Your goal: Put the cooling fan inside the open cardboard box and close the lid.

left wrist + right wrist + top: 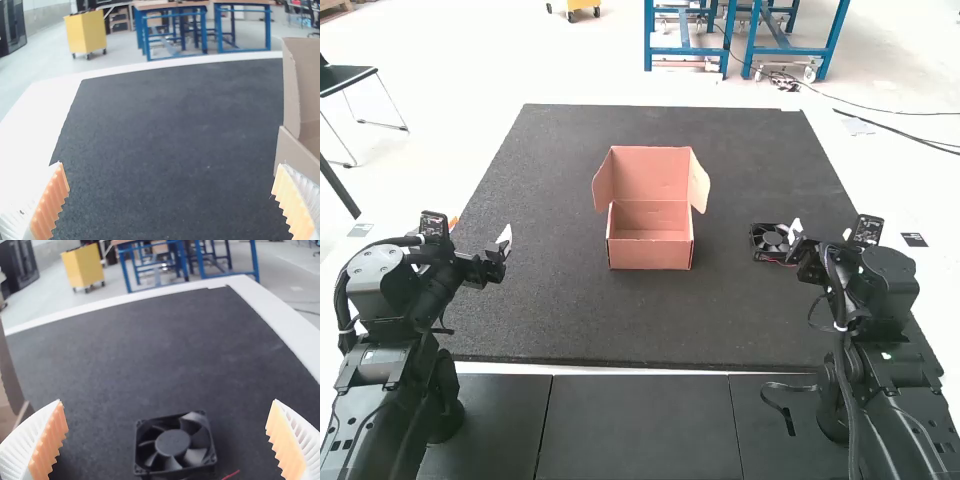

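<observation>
An open cardboard box (650, 230) stands in the middle of the black mat (550, 290), its lid and side flaps raised. One box wall (299, 125) fills an edge of the left wrist view. A small black cooling fan (772, 241) lies flat on the mat to the right of the box, with thin wires at its side; the fan (175, 445) lies lower than the right fingers. My right gripper (806, 243) is open well above the mat, not around the fan. At the mat's left side my left gripper (501, 254) is open and holds nothing, well apart from the box.
The mat sits on a white table (470, 130) with bare margins. Beyond the table stand blue metal frames (740, 35) and a yellow cart (86, 32). A chair (350, 85) stands at the far left.
</observation>
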